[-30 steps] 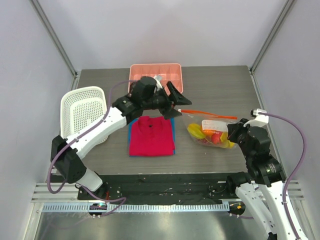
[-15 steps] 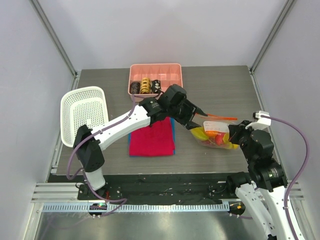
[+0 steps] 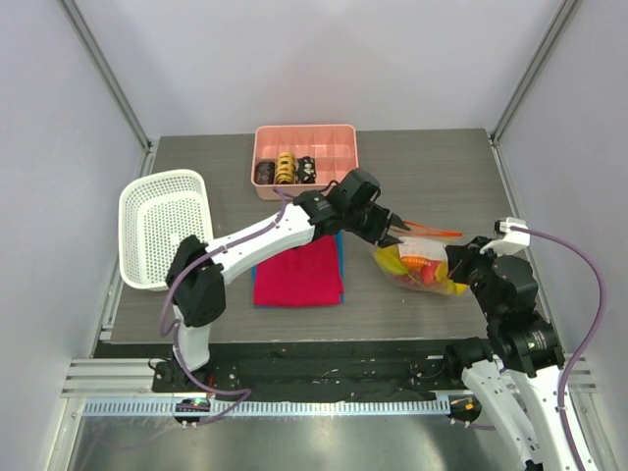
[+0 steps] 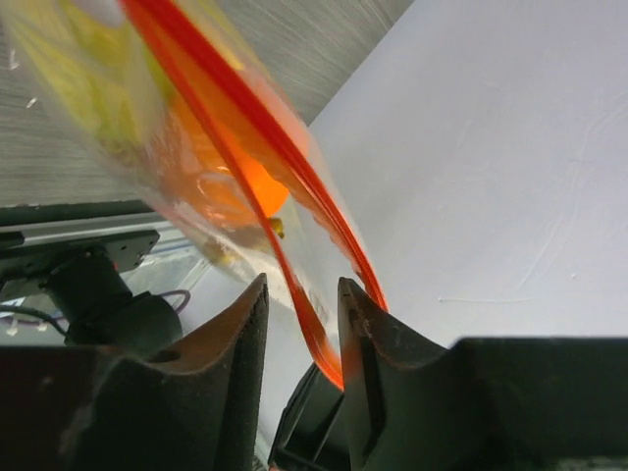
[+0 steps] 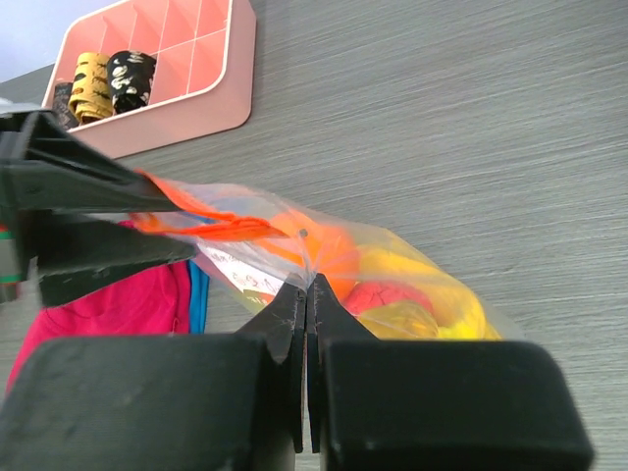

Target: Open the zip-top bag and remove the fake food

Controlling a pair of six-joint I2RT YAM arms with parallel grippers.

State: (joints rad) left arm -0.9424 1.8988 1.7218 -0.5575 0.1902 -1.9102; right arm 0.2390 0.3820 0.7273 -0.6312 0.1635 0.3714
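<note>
The zip-top bag (image 3: 428, 267) lies right of centre, its clear film bunched around the fake food: a yellow banana (image 5: 437, 289), an orange ball (image 5: 319, 245) and a red fruit (image 5: 385, 295). My right gripper (image 5: 309, 287) is shut on a pinch of the bag's film just in front of the fruit, and shows in the top view at the bag's right side (image 3: 457, 267). My left gripper (image 3: 397, 224) reaches the bag's upper left end. In the left wrist view its jaws (image 4: 302, 306) stand a little apart with the orange zip strip (image 4: 294, 285) running between them, not pinched.
A pink tray (image 3: 304, 132) with brown and dark ring pieces (image 3: 285, 169) stands at the back. A white mesh basket (image 3: 162, 226) lies at the left. A folded red shirt (image 3: 297, 273) on a blue cloth lies under the left forearm.
The left arm has moved a little right and down along the bag's zip, and its jaws have narrowed around the strip. The right gripper has kept its pinch, and the bag has shifted slightly.
</note>
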